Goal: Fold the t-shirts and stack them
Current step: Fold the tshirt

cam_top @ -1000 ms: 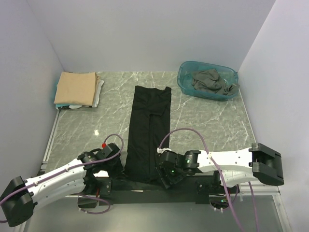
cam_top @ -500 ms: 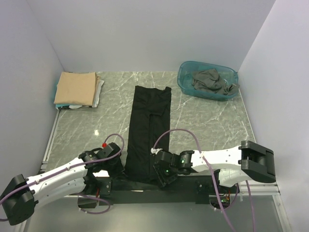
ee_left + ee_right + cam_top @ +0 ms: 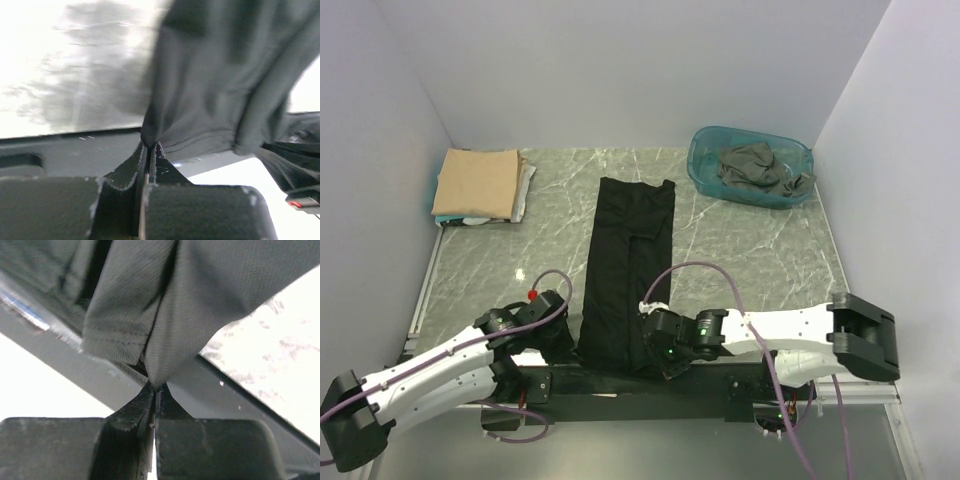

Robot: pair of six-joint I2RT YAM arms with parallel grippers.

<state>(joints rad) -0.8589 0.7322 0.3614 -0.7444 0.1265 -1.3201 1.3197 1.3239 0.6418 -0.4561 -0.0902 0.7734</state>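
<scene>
Pinching only a thin bite of hem, the left pincer (image 3: pixel 149 149) is clamped shut on the near left corner of the black t-shirt (image 3: pixel 625 270). In my judgement so small a hold could slip out once the cloth is lifted. The right pincer (image 3: pixel 155 389) is likewise clamped on the near right corner, over a bunched double fold. One layer might drop free there, or uneven pulling by the two arms could skew the fold.

At the far left of the table (image 3: pixel 750 260) sits a folded stack topped by the tan t-shirt (image 3: pixel 475 180). The black t-shirt lies as a long narrow strip down the middle, running away from both pincers. At the far right, a dark grey t-shirt (image 3: pixel 755 165) lies crumpled in the teal tub (image 3: pixel 700 172).
</scene>
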